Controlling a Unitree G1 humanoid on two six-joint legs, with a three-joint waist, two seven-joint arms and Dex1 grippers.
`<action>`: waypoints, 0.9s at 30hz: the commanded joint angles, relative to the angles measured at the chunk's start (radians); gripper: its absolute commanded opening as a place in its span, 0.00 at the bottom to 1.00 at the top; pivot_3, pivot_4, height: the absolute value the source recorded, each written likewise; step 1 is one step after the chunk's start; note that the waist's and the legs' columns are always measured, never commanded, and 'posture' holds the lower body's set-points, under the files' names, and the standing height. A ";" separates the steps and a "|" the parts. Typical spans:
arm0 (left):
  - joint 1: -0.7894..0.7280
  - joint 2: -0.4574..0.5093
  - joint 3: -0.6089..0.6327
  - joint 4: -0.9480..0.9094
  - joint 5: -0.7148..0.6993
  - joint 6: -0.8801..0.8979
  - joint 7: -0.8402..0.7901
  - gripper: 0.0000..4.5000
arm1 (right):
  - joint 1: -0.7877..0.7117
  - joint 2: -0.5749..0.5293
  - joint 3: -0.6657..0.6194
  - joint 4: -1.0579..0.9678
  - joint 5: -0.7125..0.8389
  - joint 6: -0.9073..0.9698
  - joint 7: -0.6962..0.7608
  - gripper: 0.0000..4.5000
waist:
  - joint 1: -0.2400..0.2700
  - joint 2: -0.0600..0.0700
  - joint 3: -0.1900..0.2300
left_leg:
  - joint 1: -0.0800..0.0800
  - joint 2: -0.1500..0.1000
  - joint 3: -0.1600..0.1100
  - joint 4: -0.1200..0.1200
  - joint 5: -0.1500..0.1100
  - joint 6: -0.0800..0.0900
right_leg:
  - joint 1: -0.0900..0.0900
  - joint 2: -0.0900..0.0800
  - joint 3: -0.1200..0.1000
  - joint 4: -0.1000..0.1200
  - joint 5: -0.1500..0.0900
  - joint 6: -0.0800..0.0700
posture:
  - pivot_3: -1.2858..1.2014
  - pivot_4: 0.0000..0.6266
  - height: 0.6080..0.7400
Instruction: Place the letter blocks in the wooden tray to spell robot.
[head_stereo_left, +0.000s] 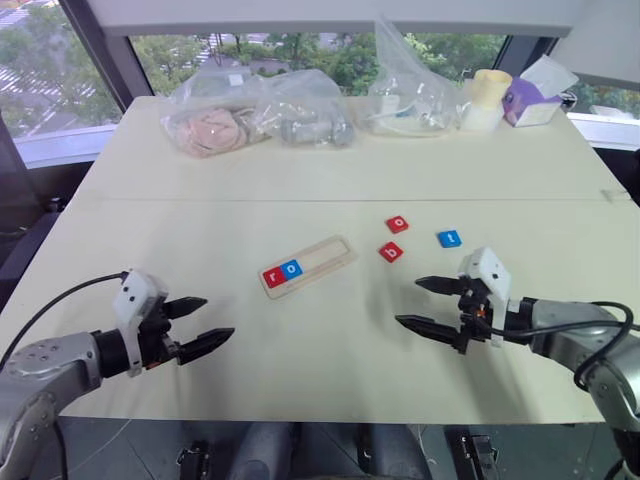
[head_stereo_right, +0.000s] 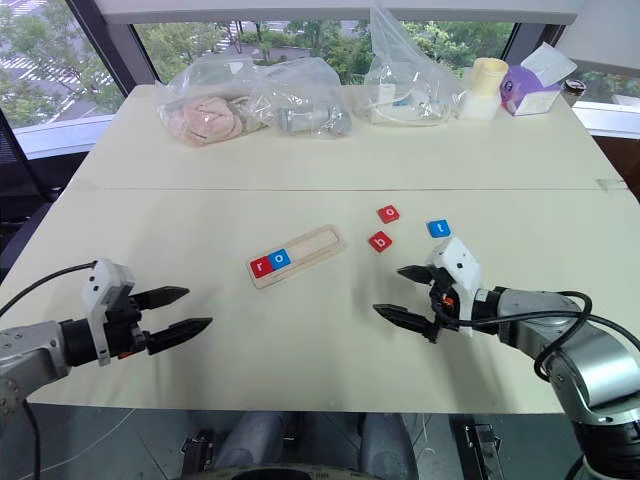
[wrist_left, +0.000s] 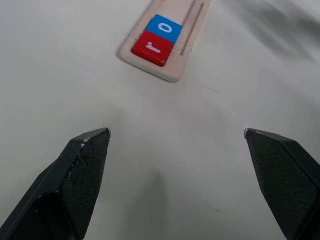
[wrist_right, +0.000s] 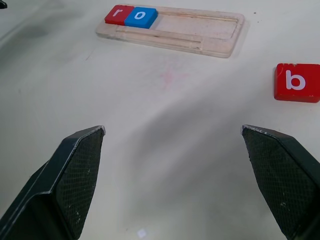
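The wooden tray (head_stereo_left: 308, 266) lies slanted at mid-table, with a red "r" block (head_stereo_left: 273, 276) and a blue "o" block (head_stereo_left: 290, 268) side by side at its near-left end. To its right, loose on the table, lie a red "b" block (head_stereo_left: 391, 252), a red "o" block (head_stereo_left: 397, 224) and a blue "t" block (head_stereo_left: 449, 238). My left gripper (head_stereo_left: 200, 322) hovers open and empty, near-left of the tray. My right gripper (head_stereo_left: 427, 303) is open and empty too, just nearer than the "b" block (wrist_right: 296, 82).
Along the far edge stand clear plastic bags (head_stereo_left: 262, 115), another bag (head_stereo_left: 410, 85), a cream cup (head_stereo_left: 485, 98) and a purple tissue box (head_stereo_left: 533, 100). A seam (head_stereo_left: 330, 200) crosses the table behind the blocks.
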 joint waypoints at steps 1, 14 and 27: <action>-0.003 0.002 0.012 -0.025 0.002 -0.016 -0.002 1.00 | -0.008 0.007 -0.004 -0.019 0.003 -0.010 -0.007 1.00 | 0.000 0.000 0.000 | 0.000 0.000 0.000 0.000 0.000 0.000 | 0.000 0.000 0.000 0.000 0.000 0.000 | 0.52 0.24 1.00; -0.056 0.023 0.011 0.010 -0.004 0.004 -0.012 1.00 | -0.002 0.009 -0.007 -0.027 0.005 -0.009 -0.026 1.00 | 0.000 0.000 0.000 | 0.001 0.000 0.001 0.000 0.000 0.000 | 0.000 0.002 0.001 0.001 0.000 0.000 | 0.52 0.24 1.00; -0.224 0.199 0.036 0.090 -0.013 0.032 -0.126 1.00 | -0.115 0.042 0.038 -0.087 0.095 0.076 -0.033 1.00 | 0.000 0.000 0.000 | 0.002 0.002 0.002 0.001 0.000 0.001 | -0.001 0.004 0.002 0.004 0.000 0.000 | 0.52 0.24 1.00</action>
